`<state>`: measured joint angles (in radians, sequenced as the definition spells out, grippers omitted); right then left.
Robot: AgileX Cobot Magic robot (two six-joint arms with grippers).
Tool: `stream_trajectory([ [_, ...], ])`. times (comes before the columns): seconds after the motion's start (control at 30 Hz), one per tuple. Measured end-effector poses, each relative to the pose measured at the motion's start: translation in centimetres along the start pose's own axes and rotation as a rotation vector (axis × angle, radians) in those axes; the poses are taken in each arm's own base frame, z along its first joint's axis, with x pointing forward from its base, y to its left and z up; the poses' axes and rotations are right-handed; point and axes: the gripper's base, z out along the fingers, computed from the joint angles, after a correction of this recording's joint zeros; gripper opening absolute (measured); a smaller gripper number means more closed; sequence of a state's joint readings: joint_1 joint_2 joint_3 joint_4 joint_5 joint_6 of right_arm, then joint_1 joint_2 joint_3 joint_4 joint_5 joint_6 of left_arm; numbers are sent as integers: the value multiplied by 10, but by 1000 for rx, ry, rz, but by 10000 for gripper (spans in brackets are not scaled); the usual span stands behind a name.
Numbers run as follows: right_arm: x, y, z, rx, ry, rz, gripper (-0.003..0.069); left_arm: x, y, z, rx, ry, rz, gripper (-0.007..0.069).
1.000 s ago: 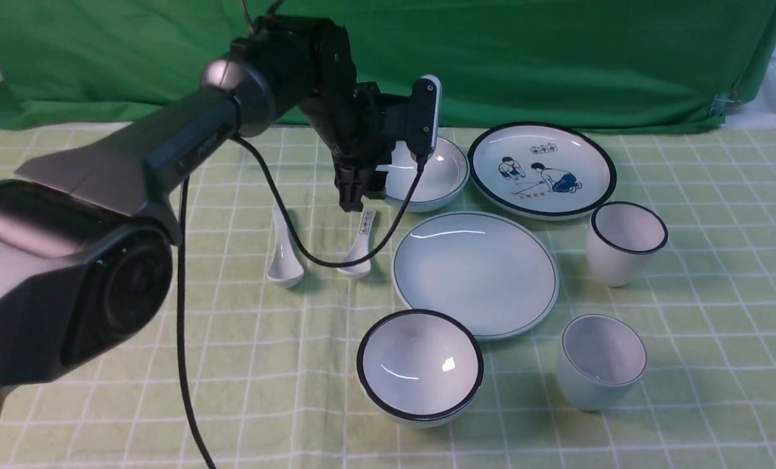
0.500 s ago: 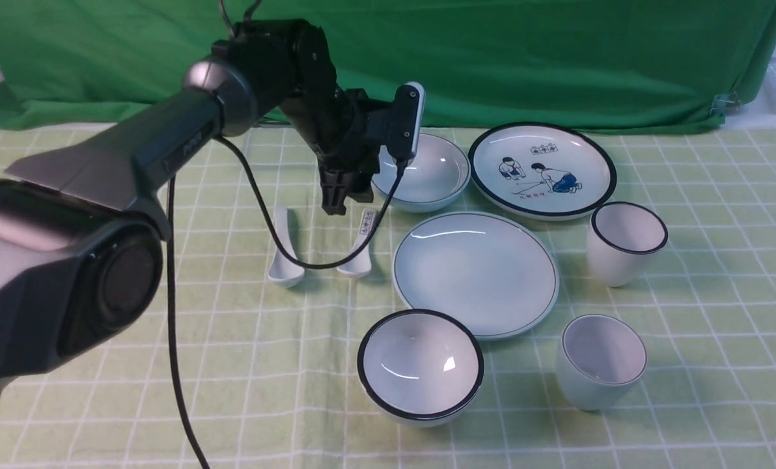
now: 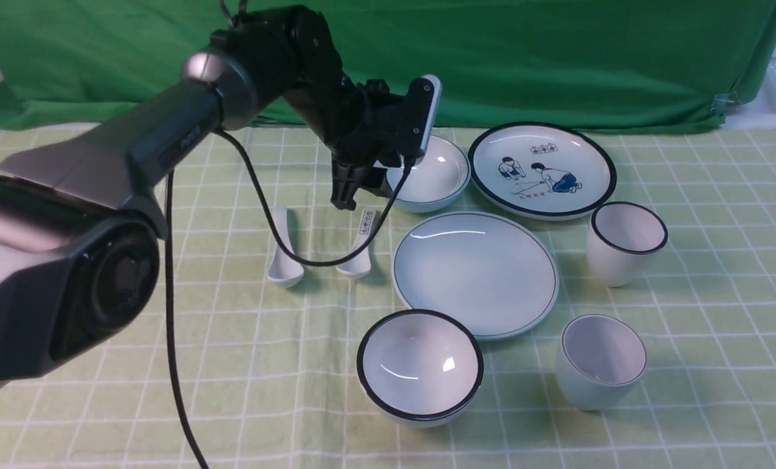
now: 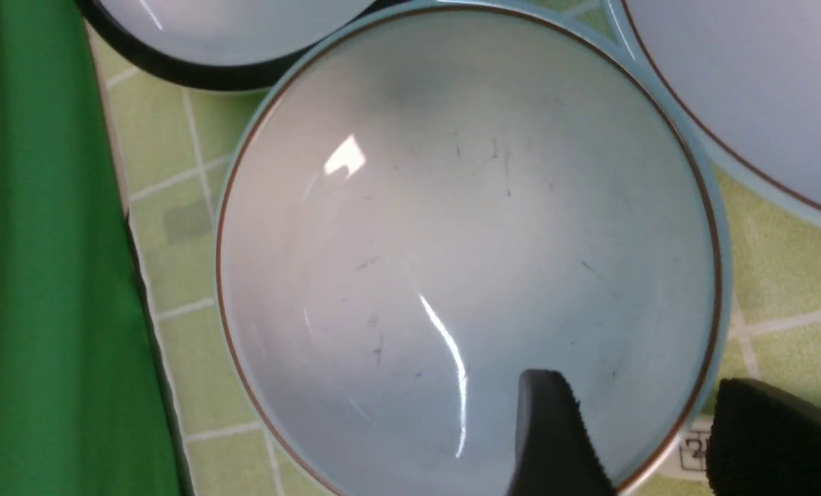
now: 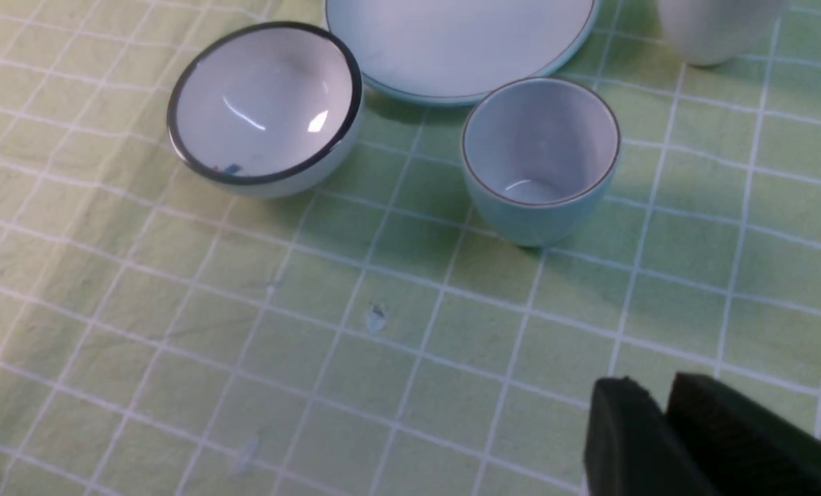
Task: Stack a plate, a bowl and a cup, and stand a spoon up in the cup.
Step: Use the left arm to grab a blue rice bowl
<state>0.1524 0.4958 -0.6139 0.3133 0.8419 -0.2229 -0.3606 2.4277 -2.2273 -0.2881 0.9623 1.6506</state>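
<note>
The pale bowl [image 3: 435, 170] sits at the back, behind the plain pale plate [image 3: 476, 273]. My left gripper [image 3: 359, 193] is open at the bowl's left rim. In the left wrist view the bowl [image 4: 452, 227] fills the frame and the gripper [image 4: 638, 389] straddles its rim, one finger [image 4: 548, 434] inside and one outside, with gaps on both sides. The thin-rimmed cup [image 3: 601, 361] stands front right. The plain white spoon [image 3: 282, 251] lies left. My right gripper [image 5: 651, 393] is shut and empty over bare cloth, near the cup [image 5: 540, 155].
A spoon with a patterned handle [image 3: 360, 244] lies just beside the left gripper. A black-rimmed bowl [image 3: 419, 365] stands at the front, a black-rimmed cup [image 3: 625, 242] at the right, a figured black-rimmed plate [image 3: 542, 169] at the back right. A green backdrop [image 3: 557, 58] hangs behind.
The left wrist swung a little left, then came back right and tilted toward the pale bowl. The dishes have not moved.
</note>
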Motion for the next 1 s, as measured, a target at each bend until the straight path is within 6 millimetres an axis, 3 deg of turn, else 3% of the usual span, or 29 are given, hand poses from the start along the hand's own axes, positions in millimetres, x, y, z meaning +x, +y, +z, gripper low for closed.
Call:
stream_trajectory([
  [0.3, 0, 0, 0, -1, 4, -2, 129, 7, -9, 21, 33, 27, 4, 314],
  [0.7, 0, 0, 0, -1, 4, -2, 132, 5, -4, 12, 9, 25, -13, 314],
  [1.0, 1, 0, 0, -2, 9, -2, 134, 9, -7, 26, 4, 29, -23, 307],
])
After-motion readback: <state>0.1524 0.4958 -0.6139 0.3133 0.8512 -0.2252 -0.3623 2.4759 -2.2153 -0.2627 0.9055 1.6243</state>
